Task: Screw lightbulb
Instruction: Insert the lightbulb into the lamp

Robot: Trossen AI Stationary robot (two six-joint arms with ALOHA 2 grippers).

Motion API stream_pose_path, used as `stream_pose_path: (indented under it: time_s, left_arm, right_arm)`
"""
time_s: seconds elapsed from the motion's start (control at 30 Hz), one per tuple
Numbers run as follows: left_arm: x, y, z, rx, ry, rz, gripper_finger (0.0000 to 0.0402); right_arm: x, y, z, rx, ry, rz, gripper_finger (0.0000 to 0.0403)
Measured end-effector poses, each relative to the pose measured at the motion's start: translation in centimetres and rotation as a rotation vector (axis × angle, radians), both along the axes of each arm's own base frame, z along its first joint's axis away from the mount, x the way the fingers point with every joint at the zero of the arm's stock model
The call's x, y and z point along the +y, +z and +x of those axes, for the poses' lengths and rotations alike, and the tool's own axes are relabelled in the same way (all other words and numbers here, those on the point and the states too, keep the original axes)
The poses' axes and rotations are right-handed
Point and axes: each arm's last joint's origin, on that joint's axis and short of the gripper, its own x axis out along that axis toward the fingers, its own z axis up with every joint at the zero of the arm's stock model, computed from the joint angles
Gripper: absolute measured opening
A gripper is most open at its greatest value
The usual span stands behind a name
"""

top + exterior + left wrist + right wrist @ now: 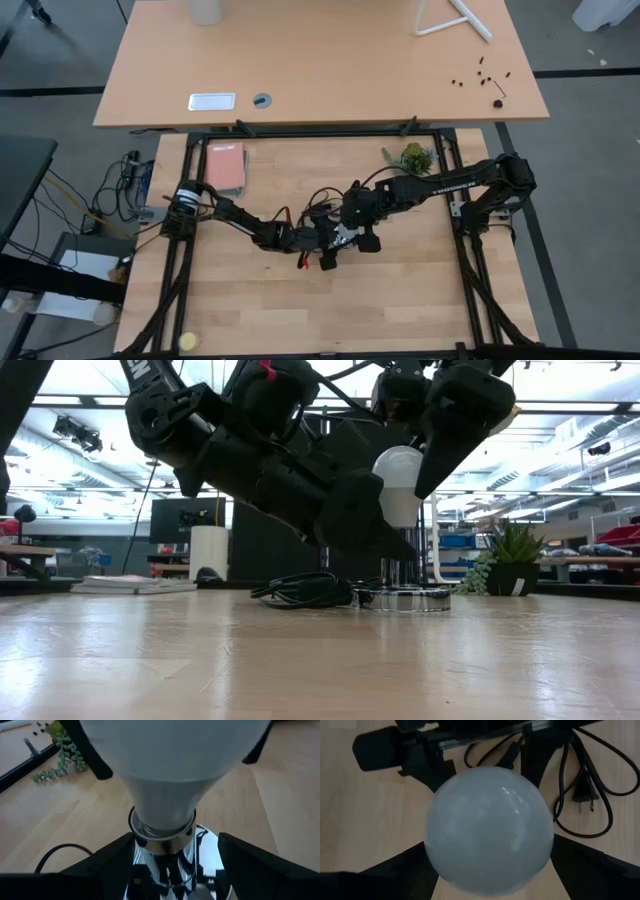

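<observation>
High view shows the two arms meeting mid-surface [400,300], but their dark links hide the lightbulb there, and the low view reveals it [398,485] standing upright over the silvery socket [405,598] beside a coiled black cord [300,590]. The right end effector [487,870] comes down over the lightbulb's dome with a finger [600,870] against either side, clamped on it, its tips cut off in the right wrist view. The left end effector [175,865] holds its fingers [260,865] apart around the socket's chrome neck, though contact is hard to make out.
</observation>
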Motion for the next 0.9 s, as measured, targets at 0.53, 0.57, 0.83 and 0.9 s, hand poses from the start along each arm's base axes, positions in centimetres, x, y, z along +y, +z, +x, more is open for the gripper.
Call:
stream_pose_path:
  time_s: [0.53, 0.57, 0.83, 0.9]
  left_arm:
    - [0.2, 2.5, -1.3, 0.094, 0.033, -0.019, 0.0288]
    - [0.1, 2.6, -1.4, 0.092, 0.031, -0.019, 0.0288]
    - [-0.3, 3.3, -1.8, 0.108, 0.031, -0.009, 0.0287]
    - [-0.2, 3.5, -2.1, 0.129, 0.045, 0.0, 0.0287]
  right_arm:
    - [0.2, 0.8, -0.6, -0.011, 0.0, -0.02, 0.0355]
    - [0.3, 0.8, -0.6, -0.008, 0.002, -0.021, 0.0355]
    - [1.0, 0.9, -0.8, -0.004, 0.02, -0.019, 0.0355]
    - [0.9, 0.8, -0.9, 0.007, 0.02, -0.022, 0.0355]
